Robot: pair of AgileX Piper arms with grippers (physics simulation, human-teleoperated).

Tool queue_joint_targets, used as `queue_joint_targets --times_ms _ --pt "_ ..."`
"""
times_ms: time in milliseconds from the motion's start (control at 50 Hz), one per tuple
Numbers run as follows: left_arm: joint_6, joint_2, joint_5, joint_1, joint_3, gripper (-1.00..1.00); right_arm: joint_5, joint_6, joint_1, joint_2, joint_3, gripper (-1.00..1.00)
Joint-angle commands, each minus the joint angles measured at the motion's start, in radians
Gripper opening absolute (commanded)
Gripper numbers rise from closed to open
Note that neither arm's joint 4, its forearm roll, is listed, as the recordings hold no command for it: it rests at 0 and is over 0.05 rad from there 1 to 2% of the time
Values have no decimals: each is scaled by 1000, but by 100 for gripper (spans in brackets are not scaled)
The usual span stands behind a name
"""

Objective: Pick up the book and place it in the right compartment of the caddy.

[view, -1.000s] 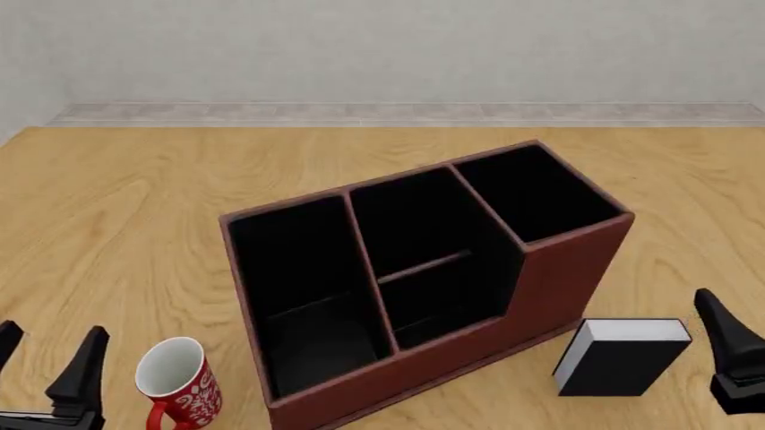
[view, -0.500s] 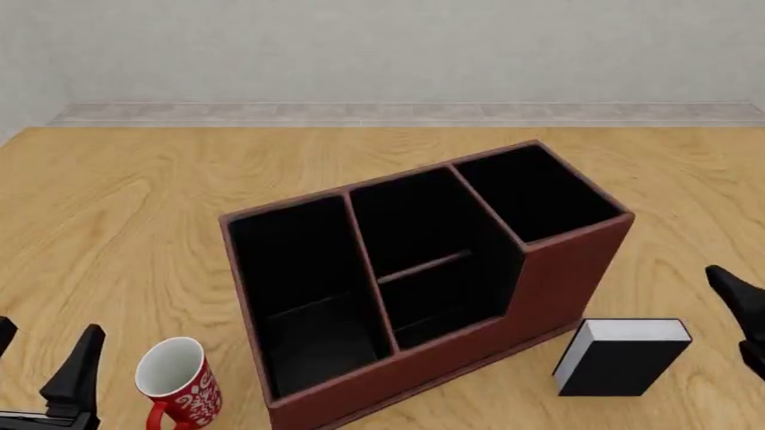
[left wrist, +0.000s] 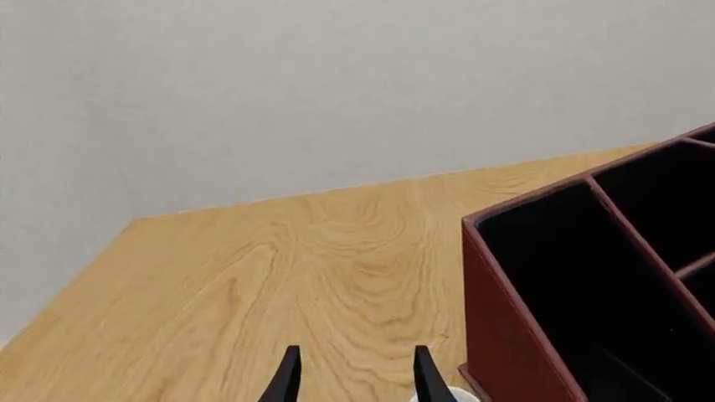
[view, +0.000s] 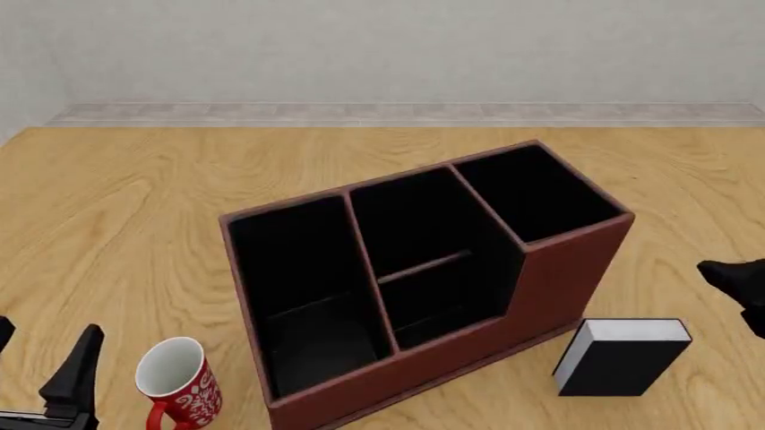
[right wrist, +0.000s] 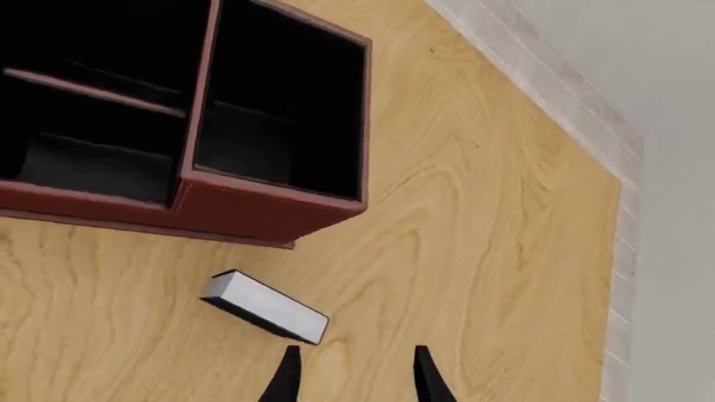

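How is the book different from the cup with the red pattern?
The book is a black block with white page edges; the mug is round, red-and-white patterned, with a handle. The book sits by the caddy's right end, the mug by its left end. The mug is open on top; the book is closed. Both rest on the wooden table, neither held.

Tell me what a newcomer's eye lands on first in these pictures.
The big reddish-brown caddy dominates the middle of the table, its four black-lined slots all empty. The black book with white page edges lies on the wood just before the caddy's right front corner, and a red-and-white mug stands at its left front corner.
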Motion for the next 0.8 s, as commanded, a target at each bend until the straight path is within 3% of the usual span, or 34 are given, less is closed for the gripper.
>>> queue_joint_targets --times_ms 20,140,240,280,320,440,540,560,620,680,800 --pt "4 0 3 2 2 100 88 -118 -56 79 8 100" --pt "9 -1 10 -3 1 100 95 -107 -28 117 -3 100" --pt "16 -1 16 -2 -2 100 131 -198 -81 129 60 100" --pt "18 -1 19 0 -3 100 134 -159 -48 150 29 100" --pt "20 -2 19 1 0 100 125 -246 -123 155 53 100" --pt "25 -3 21 -1 4 100 118 -320 -161 178 39 100" --pt "27 -3 29 5 -5 100 126 -328 -155 218 2 100" --pt "26 -3 30 5 -7 100 125 -365 -173 216 20 100" --pt "27 -3 31 5 -6 100 115 -355 -165 237 8 100" --pt "28 -3 29 8 -4 100 84 -406 -199 257 30 100" --pt "30 -3 29 15 -3 100 71 -415 -152 288 35 100"
